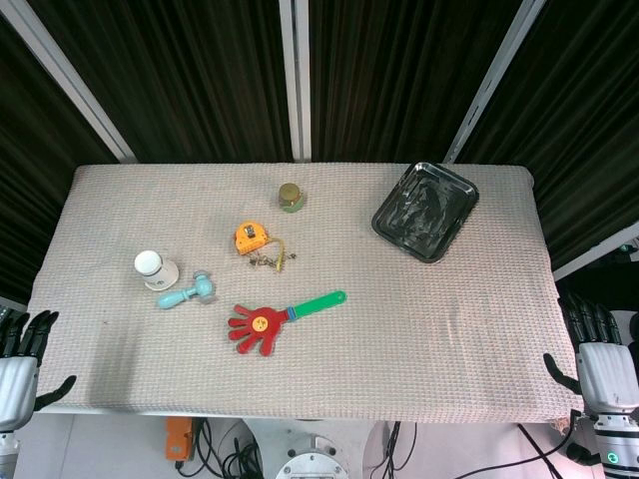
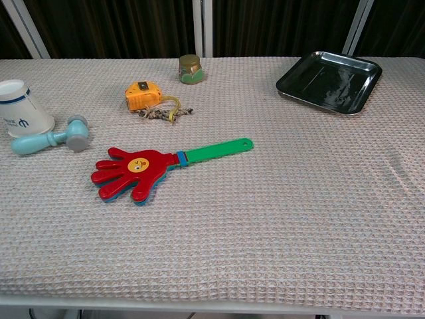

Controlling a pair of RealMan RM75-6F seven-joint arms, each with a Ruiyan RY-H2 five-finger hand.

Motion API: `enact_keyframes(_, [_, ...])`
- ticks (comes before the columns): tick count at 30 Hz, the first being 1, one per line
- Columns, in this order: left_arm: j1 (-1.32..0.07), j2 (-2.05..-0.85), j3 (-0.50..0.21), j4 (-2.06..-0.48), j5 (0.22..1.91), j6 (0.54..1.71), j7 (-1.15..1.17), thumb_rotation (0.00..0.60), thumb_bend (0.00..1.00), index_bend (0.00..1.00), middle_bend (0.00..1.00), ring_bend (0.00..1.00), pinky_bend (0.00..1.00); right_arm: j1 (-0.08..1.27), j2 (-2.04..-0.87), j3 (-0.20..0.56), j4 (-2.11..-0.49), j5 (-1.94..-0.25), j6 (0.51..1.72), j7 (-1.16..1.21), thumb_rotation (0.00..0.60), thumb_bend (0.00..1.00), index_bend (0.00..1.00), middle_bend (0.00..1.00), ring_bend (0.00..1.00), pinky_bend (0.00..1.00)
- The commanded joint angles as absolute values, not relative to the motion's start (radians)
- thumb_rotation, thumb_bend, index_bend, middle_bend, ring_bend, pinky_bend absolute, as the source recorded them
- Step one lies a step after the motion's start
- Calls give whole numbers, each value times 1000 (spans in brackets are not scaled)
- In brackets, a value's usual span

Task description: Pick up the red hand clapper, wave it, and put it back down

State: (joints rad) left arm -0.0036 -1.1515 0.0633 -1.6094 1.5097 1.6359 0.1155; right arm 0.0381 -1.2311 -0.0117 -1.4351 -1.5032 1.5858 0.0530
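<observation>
The red hand clapper (image 1: 260, 323) lies flat on the table left of centre, its green handle pointing up and to the right. In the chest view the red hand clapper (image 2: 136, 169) shows a yellow face on its palm and its green handle runs right. My left hand (image 1: 22, 359) hangs off the table's near left corner, fingers apart and holding nothing. Off the near right corner my right hand (image 1: 597, 357) is likewise open and empty. Both are far from the clapper. Neither hand shows in the chest view.
A light blue toy hammer (image 1: 188, 291) and a white cup (image 1: 156, 267) lie left of the clapper. An orange tape measure (image 1: 252, 238) with a small keychain, a little jar (image 1: 291, 197) and a black tray (image 1: 426, 211) sit farther back on the woven cloth (image 1: 419, 339).
</observation>
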Motion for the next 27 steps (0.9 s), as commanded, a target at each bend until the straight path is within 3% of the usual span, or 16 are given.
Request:
enact_keyframes(1, [-1,-1153,59,-1607,1509,1629,105,600,140,73,65,0,42,38,-1229,-9,-1436,-1506,1578,56,600,228,0,0,0,0])
enact_keyframes(9, [1,-1140,53,-1619,1524,1615,104,600,140,74,65,0,42,56,-1217,3,-1474,-1532,1553,40,600,226,0,0,0,0])
enact_keyframes(13, [4,-1131,48,-1626,1523,1609,87,600,140,74,65,0,42,113,-1197,20,-1549,-1554,1486,-6,600,226,0,0,0,0])
enact_keyframes(21, [23,-1149,44,-1587,1528,1620,52,600,140,74,65,0,42,314,-1156,106,-1755,-1489,1207,-188,600,214,0,0,0,0])
enact_keyframes(27, [36,-1157,41,-1577,1534,1628,38,600,141,74,65,0,42,515,-1206,215,-1857,-1259,959,-362,600,179,0,0,0,0])
